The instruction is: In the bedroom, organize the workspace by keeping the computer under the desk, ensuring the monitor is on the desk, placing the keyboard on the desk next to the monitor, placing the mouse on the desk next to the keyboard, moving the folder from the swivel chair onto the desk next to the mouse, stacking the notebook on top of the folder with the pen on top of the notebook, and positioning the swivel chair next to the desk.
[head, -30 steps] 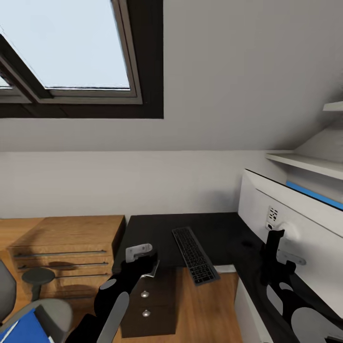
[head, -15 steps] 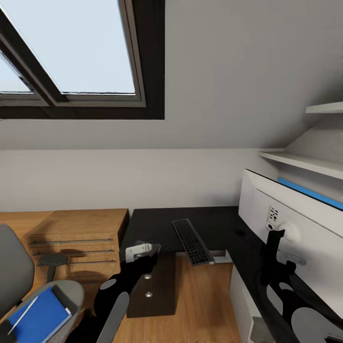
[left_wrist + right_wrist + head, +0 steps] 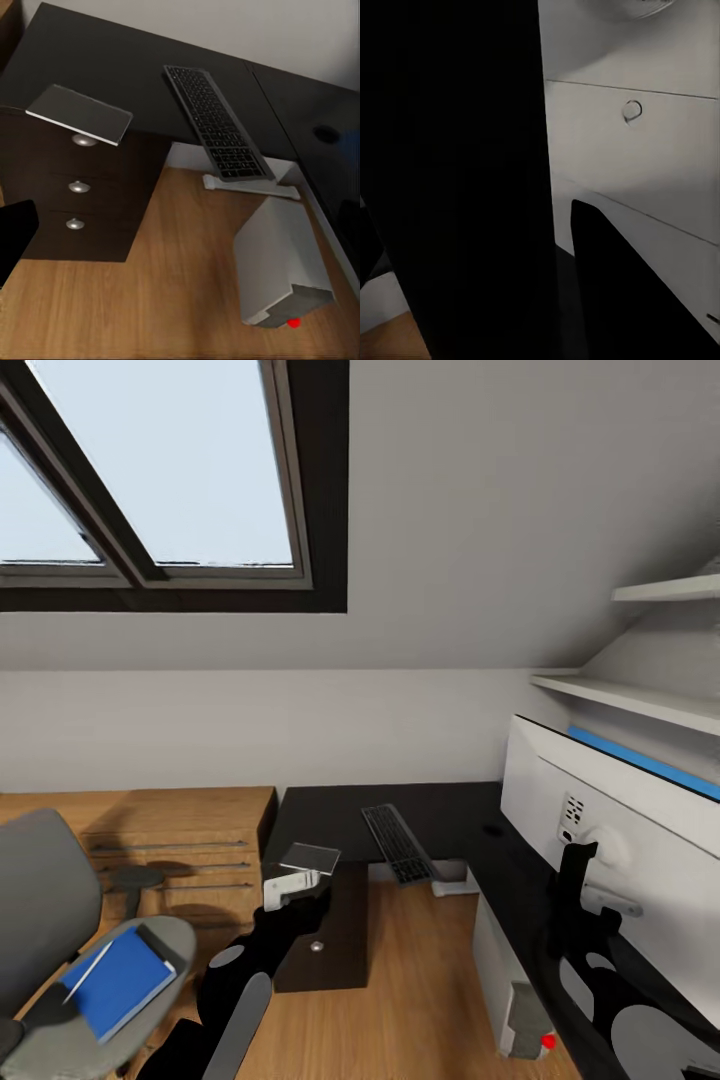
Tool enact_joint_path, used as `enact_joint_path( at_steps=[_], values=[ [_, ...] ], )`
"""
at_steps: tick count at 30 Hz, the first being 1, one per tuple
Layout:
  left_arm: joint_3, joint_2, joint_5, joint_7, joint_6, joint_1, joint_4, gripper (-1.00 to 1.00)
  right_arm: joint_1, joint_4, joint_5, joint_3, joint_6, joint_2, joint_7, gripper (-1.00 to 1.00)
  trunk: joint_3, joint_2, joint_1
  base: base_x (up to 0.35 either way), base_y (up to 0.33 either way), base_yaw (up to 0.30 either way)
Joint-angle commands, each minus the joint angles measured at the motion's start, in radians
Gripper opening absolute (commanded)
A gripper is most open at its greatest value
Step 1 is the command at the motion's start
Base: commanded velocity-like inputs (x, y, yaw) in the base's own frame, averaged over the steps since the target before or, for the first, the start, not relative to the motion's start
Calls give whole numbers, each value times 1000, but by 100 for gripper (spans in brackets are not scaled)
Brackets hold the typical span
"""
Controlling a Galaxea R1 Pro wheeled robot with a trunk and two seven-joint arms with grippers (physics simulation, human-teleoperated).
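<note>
The glossy black L-shaped desk (image 3: 440,830) serves as the landmark. On its top, the slim dark keyboard (image 3: 400,843) lies with its near end overhanging the front edge; the thin dark grey notebook with glossy cover (image 3: 309,857) rests at the desk's left front corner, above the dark three-drawer unit (image 3: 330,945). The wide monitor, white back showing (image 3: 610,830), is held by the right gripper at the desk's right wing. The white box-shaped computer tower (image 3: 279,262) sits on the light wood floor (image 3: 420,1000) under that wing. Left of the desk, the grey-upholstered swivel chair (image 3: 45,920) carries the bright-blue folder (image 3: 120,980) with the slim white pen (image 3: 88,971) lying on it. The left gripper (image 3: 292,886), white-tipped, hovers before the drawer unit; the right gripper (image 3: 590,900) holds the monitor. The opening of either cannot be told
</note>
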Motion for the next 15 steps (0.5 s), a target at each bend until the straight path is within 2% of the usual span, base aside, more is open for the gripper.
enact_joint_path(
  at_steps=[1,15],
  values=[
    [-1,0,10,10,2,0,-1,100,-1,0,-8,14,-5,-1,-1,-100,0,-1,0,-342,0,0],
    [-1,-1,10,10,2,0,-2,100,-1,0,-8,14,-5,-1,-2,-100,0,-1,0,-342,0,0]
  ],
)
